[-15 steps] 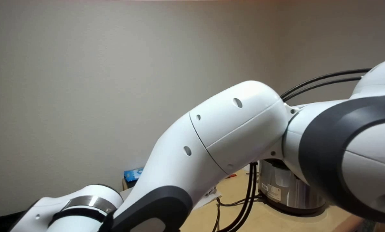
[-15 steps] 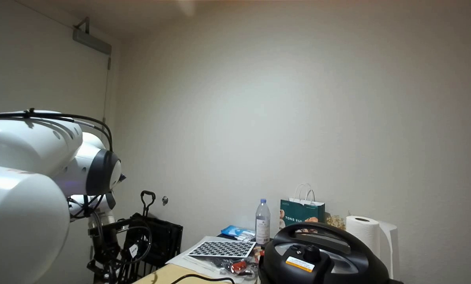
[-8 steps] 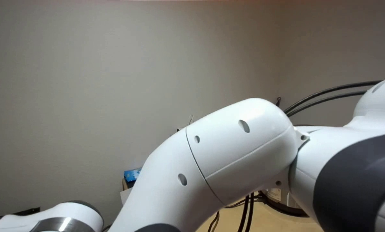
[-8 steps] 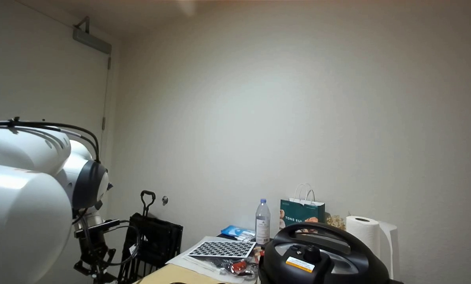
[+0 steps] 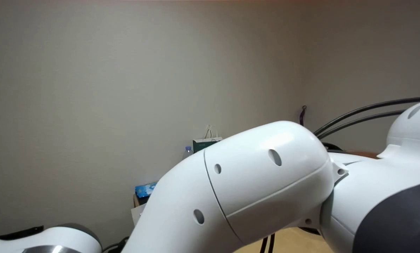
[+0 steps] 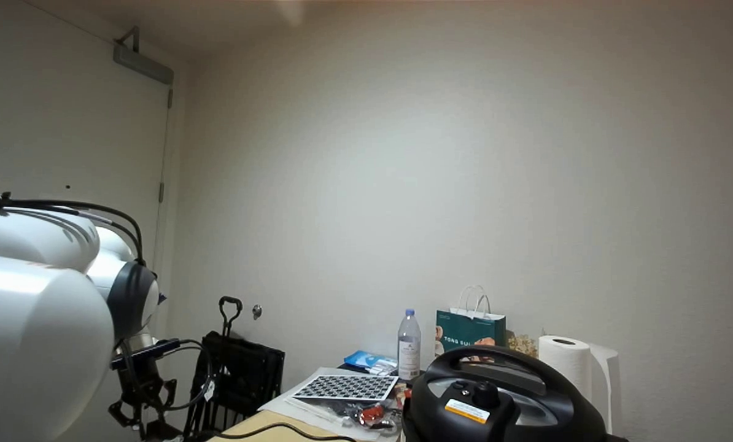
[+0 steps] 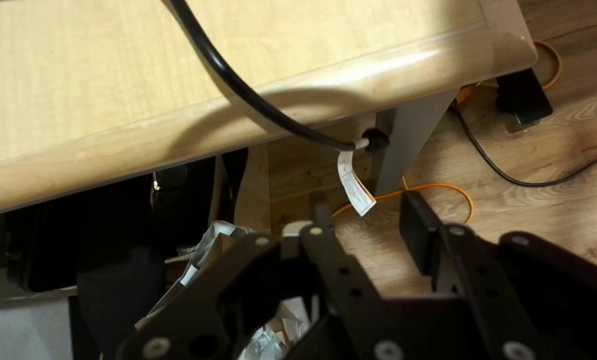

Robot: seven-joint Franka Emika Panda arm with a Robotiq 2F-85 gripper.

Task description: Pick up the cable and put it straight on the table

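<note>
Cable (image 7: 243, 92) slants across the table (image 7: 78, 65) and off its edge.
It runs from top left down to the right in the wrist view, dark end (image 7: 377, 140) past the edge, wood floor (image 7: 538, 220) showing beyond. The gripper (image 7: 367, 212) stands wide apart, holding nothing; the cable's white tag (image 7: 353, 186) shows in the gap.

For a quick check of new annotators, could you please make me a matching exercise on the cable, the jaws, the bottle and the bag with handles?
Things:
1. Cable
2. Jaws
3. Bottle
4. Bag with handles

Descriptions:
A. mostly green
B. running past the edge of the table
C. blue-capped
D. standing apart

Pairs: 1-B; 2-D; 3-C; 4-A
</note>
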